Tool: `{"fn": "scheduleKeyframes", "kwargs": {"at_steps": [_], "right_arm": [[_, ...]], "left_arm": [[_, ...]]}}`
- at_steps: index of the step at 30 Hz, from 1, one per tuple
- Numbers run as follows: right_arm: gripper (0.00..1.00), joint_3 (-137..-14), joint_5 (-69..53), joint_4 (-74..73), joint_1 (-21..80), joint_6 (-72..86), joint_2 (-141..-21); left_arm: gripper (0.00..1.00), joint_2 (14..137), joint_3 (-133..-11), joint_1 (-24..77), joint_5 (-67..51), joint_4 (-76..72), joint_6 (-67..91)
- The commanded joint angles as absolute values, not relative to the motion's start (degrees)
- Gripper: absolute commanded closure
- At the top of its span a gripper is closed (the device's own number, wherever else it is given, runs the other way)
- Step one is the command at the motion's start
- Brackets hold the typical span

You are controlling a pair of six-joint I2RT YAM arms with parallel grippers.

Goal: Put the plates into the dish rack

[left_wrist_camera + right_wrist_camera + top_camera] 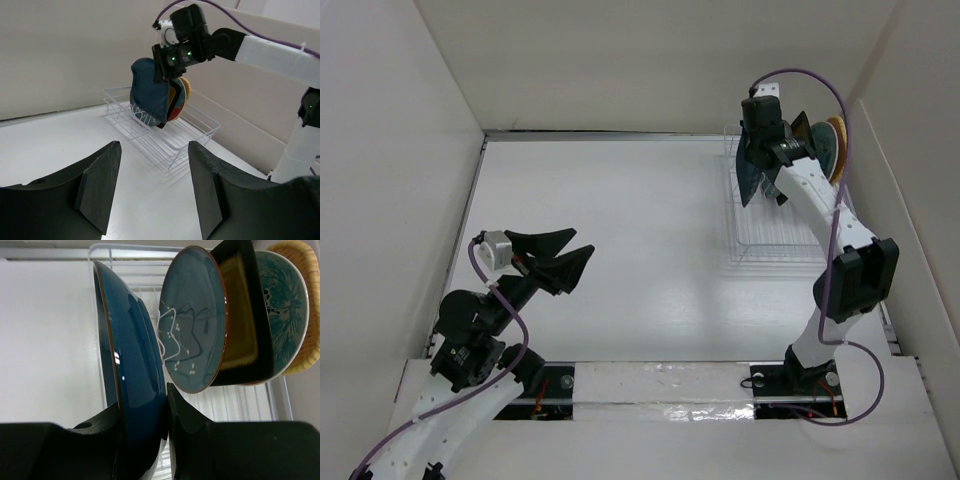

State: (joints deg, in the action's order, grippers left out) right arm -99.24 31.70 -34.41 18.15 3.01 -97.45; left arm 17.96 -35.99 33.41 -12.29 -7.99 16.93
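1. While at the thin wire dish rack [165,145], clenches right claw [141,400] on glossy dark blue leaf-shaped plate [132,350], edge-up.
2. Shows four glazed plates [192,325] upright in slots.
3. Holds left claw [153,150] released, empty, above smooth bench [620,230].

Dish rack [768,250]: rectangular, thin white wire, is sitting at the far right of the tabletop [620,250].

Four plates are standing on edge in it, packed close:
- orange-yellow round plate [309,300], outermost
- teal round plate with pale flowers [282,310]
- black square plate [240,315], amber centre
- grey-teal speckled round plate [195,320]

Dark blue leaf-shaped plate [132,365]: glossy, is hanging upright just beside them, with the right hand [145,407] pinching its rim.
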Motion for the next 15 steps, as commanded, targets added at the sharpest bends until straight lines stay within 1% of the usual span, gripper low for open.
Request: {"fn": "scheduleKeyframes", "kwargs": {"at_steps": [1, 5, 15], "right_arm": [[1.00, -107.39, 37.34, -33.57, 17.31, -1.67, -98.52], [1.00, -111.25, 39.72, -34.80, 16.00, -3.69, -103.87], [1.00, -118.47, 42.10, -34.10, 13.71, -8.34, -111.26]], "left_arm": [[0.46, 16.96, -35.68, 33.75, -13.97, -11.69, 15.91], [0.45, 16.70, -35.60, 33.75, -13.19, -11.60, 15.82], [0.45, 18.54, -35.68, 33.75, -7.74, -9.23, 16.00]]}}
